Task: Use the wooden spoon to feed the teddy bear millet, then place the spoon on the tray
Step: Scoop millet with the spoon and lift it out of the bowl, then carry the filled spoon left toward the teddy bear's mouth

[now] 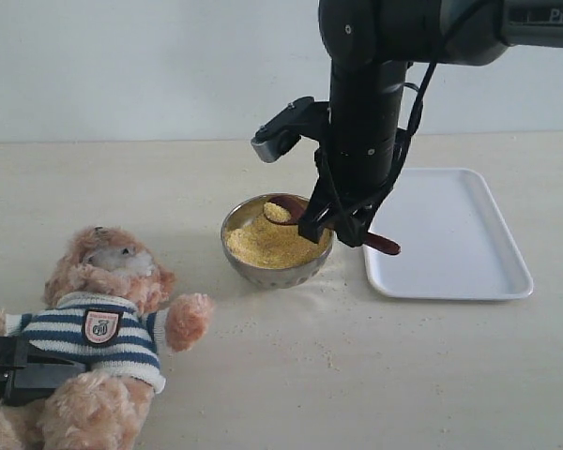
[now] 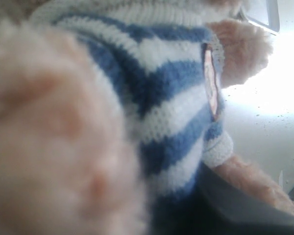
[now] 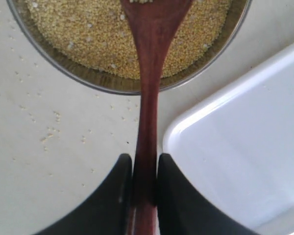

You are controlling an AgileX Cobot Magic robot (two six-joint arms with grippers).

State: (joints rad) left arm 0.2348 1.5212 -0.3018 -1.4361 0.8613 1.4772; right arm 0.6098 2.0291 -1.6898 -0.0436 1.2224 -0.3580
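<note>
R gripper (image 1: 333,225) (image 3: 145,169) pinching slim handle of the small glossy dark reddish-brown wooden spoon (image 1: 286,207) (image 3: 149,98), both black fingers (image 3: 179,200) tight on either side of it. Spoon's oval end sits over the heap of fine yellow millet (image 1: 263,247) (image 3: 78,34) in the small round metal bowl (image 1: 274,276) (image 3: 63,68), some grains on it; can't tell if it's touching the heap or just above. Handle tail pokes out past the fingers, over the left edge of the flat white rectangular tray (image 1: 450,234) (image 3: 235,147), which lies just right of the bowl, not touching. A few loose grains on the beige tabletop (image 1: 357,375) by the bowl. Fluffy light-brown teddy bear in navy/white striped shirt w/ crest badge (image 1: 108,319) (image 2: 161,98) lies on its back at front left, well apart from bowl. L gripper (image 1: 19,370) is up against the bear's torso; one dark finger (image 2: 235,203) shows beside the shirt, can't tell if it's clamped or spread.
</note>
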